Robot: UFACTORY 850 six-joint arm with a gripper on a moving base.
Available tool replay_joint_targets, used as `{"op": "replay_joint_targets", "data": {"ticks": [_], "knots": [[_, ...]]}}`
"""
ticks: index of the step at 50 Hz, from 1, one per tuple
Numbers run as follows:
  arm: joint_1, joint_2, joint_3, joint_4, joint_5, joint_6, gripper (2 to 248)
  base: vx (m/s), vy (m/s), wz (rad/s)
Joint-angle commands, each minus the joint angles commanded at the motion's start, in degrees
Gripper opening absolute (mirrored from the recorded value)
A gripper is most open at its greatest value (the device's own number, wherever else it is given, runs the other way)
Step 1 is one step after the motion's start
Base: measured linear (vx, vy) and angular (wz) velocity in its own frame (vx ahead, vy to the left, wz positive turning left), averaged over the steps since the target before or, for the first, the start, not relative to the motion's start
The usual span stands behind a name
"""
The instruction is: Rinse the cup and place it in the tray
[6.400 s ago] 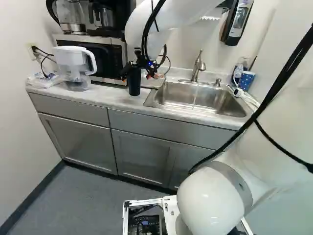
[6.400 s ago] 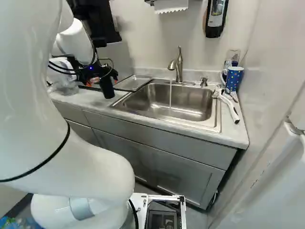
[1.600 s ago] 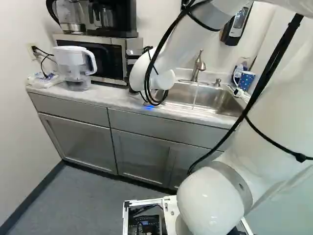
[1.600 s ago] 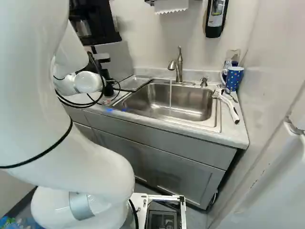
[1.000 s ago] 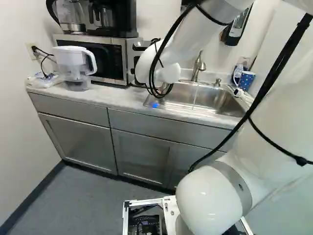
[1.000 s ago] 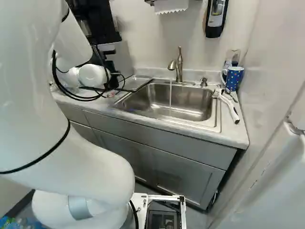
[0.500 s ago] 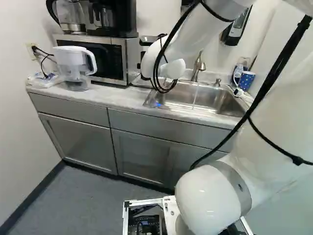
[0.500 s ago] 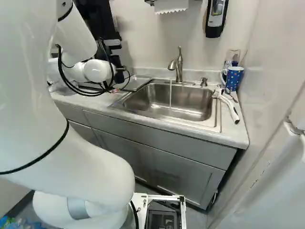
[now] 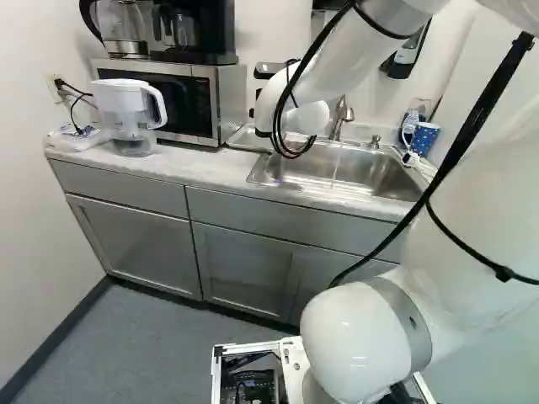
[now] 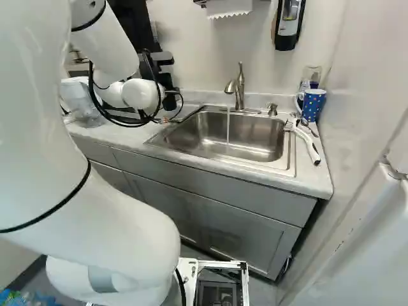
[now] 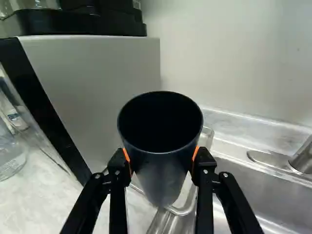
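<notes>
Part of my black gripper shows behind the white wrist in the right base view, its fingertips hidden. In the wrist view the gripper is shut on a dark cup, an orange pad against each side and the cup's open mouth in sight. Beyond and partly below the cup lies the clear-looking tray, left of the sink in the right base view. A thin stream of water runs from the faucet into the sink.
The microwave stands beside the cup, with a coffee maker on it. A water pitcher is farther left on the counter. A blue dotted mug and a white brush sit right of the sink.
The wrist and forearm have moved right, past the microwave toward the sink, the cup going along in the gripper. The base has stayed put.
</notes>
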Motion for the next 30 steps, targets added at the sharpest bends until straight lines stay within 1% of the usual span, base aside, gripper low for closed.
{"op": "replay_joint_targets", "data": {"ticks": [30], "knots": [[-5.42, 0.54, 0.65, 0.0, 0.0, 0.0, 125, 0.0, 0.0, 0.0]]}}
